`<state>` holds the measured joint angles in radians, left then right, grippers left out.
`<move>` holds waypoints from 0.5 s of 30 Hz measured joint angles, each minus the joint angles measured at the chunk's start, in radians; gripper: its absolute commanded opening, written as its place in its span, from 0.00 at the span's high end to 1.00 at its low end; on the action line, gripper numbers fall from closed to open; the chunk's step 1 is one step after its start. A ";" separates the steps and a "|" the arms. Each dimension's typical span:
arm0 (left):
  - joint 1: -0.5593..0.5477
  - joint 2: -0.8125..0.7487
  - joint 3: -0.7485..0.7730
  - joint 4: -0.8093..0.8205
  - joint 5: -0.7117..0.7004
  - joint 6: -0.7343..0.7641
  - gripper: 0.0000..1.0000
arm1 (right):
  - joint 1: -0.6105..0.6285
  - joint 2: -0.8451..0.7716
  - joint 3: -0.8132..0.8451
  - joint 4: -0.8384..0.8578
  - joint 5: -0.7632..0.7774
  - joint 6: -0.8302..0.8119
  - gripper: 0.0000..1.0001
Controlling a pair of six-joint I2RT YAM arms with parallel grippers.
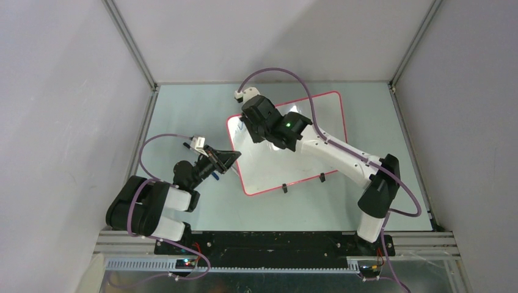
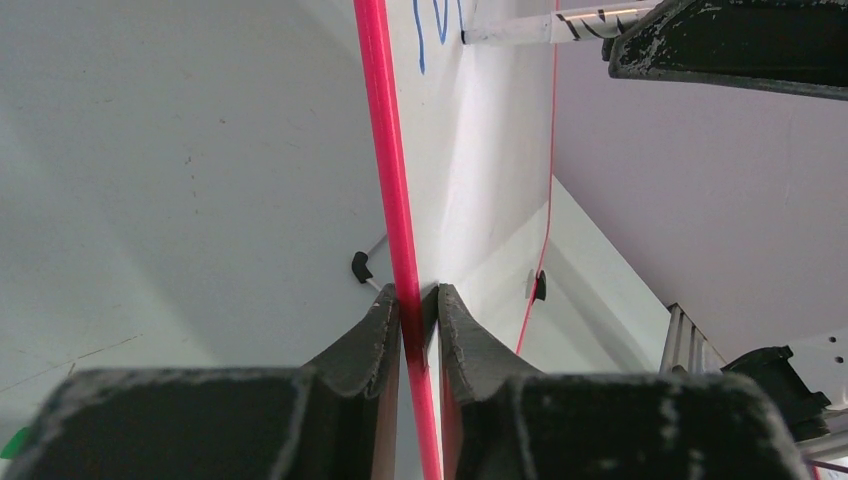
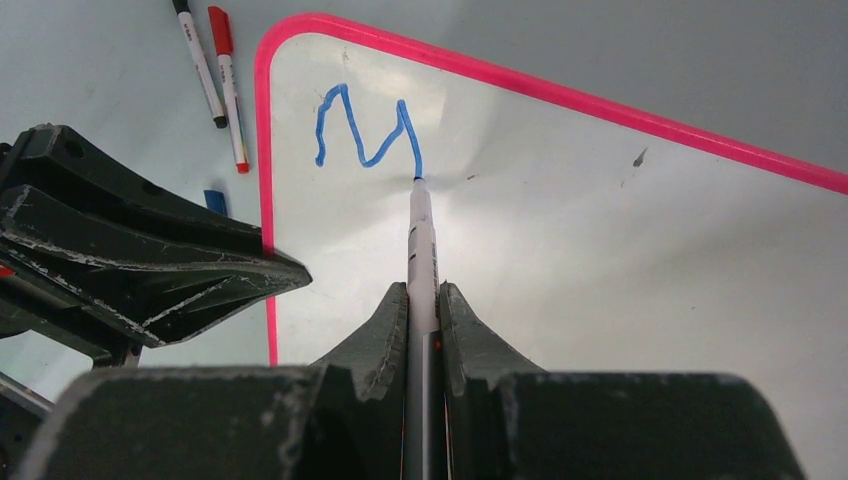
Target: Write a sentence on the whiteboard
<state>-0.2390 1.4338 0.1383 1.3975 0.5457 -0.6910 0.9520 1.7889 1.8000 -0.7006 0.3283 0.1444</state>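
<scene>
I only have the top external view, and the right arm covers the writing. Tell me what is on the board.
Observer: One blue M, near a corner of the whiteboard. Nothing else is written.
Operator: Report the pen tip.
Observer: The marker in the right pincer has its tip on the board, at the foot of the M's last stroke.
Operator: Now the left side.
Observer: The left pincer grips the board's pink frame, one finger on each face.

The whiteboard [image 1: 266, 172] stood propped askew above the table [image 1: 183, 116], left gripper [image 1: 235, 157] at its left edge, right gripper [image 1: 249, 129] over its far-left corner
</scene>
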 measured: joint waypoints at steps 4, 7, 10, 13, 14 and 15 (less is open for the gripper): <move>0.000 0.000 0.000 0.002 0.000 0.000 0.83 | 0.000 -0.006 -0.003 0.000 -0.001 0.003 1.00; 0.000 -0.002 0.000 0.005 0.003 0.001 0.69 | 0.000 -0.015 -0.003 0.000 -0.003 0.004 1.00; 0.000 -0.008 0.000 0.003 0.003 0.010 0.56 | 0.001 -0.034 -0.010 0.011 -0.004 0.004 1.00; 0.002 -0.030 -0.003 0.002 0.003 0.016 0.40 | 0.002 -0.083 -0.050 0.044 -0.005 0.004 1.00; 0.005 -0.043 -0.006 0.001 0.003 0.018 0.33 | 0.002 -0.103 -0.068 0.053 -0.004 0.004 1.00; 0.008 -0.055 -0.010 -0.001 0.002 0.019 0.30 | 0.002 -0.122 -0.082 0.060 -0.004 0.004 1.00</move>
<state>-0.2314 1.3788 0.1284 1.3968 0.5480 -0.6716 0.9543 1.6665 1.7180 -0.6407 0.3241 0.1486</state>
